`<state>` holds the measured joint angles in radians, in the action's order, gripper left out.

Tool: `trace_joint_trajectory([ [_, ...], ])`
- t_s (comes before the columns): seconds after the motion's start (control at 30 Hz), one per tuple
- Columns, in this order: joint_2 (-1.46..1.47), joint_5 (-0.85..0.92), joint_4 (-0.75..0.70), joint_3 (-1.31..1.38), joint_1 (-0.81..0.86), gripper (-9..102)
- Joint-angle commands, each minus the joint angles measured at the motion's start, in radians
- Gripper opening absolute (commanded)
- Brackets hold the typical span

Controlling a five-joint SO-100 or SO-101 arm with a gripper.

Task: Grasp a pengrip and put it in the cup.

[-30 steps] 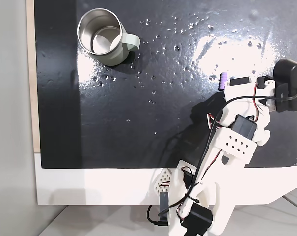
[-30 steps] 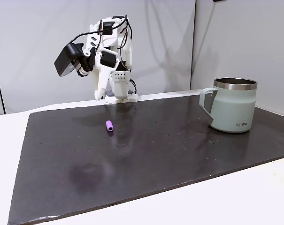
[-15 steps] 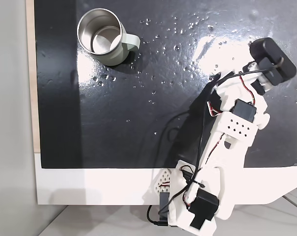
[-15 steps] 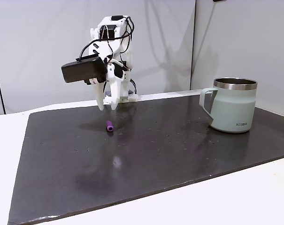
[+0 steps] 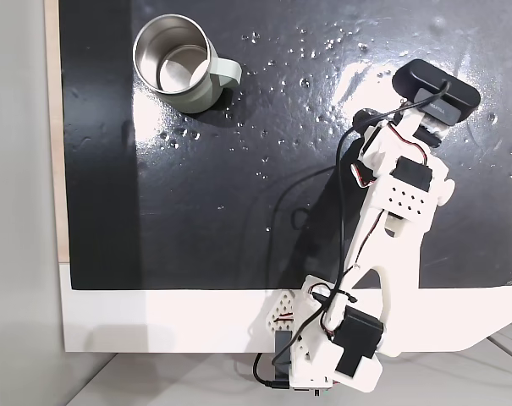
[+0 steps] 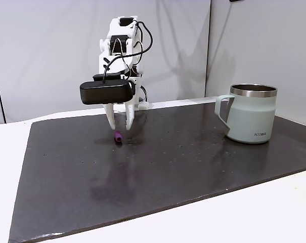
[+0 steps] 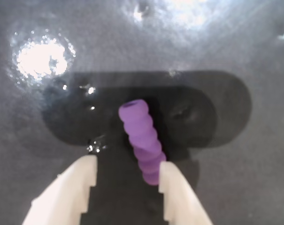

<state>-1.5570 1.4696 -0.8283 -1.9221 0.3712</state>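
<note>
The tool is now hanging open and empty over the pengrip, having swung in from three o'clock; the pengrip is lying on the surface, the cup standing well apart at ten o'clock.

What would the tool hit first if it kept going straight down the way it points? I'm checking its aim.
Probably the pengrip, lying between the open tool tips, nearer the right one in the wrist view; otherwise the black mat.
</note>
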Motion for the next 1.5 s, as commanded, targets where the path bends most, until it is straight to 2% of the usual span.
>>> trace_joint_trajectory([
  [0.0,0.023,0.044,-0.012,0.095,-0.014,18],
  [0.33,0.143,0.107,-0.043,0.172,-0.011,18],
  [0.5,0.144,0.12,0.034,0.091,-0.015,17],
  [0.57,0.14,0.126,0.083,0.046,-0.014,14],
  [0.67,0.127,0.127,0.11,0.008,-0.014,0],
  [0.83,0.061,0.109,0.097,-0.017,-0.021,0],
  [1.17,-0.018,-0.209,-0.305,0.391,-0.124,0],
  [1.47,-0.081,-0.588,-0.644,0.701,-0.39,0],
])
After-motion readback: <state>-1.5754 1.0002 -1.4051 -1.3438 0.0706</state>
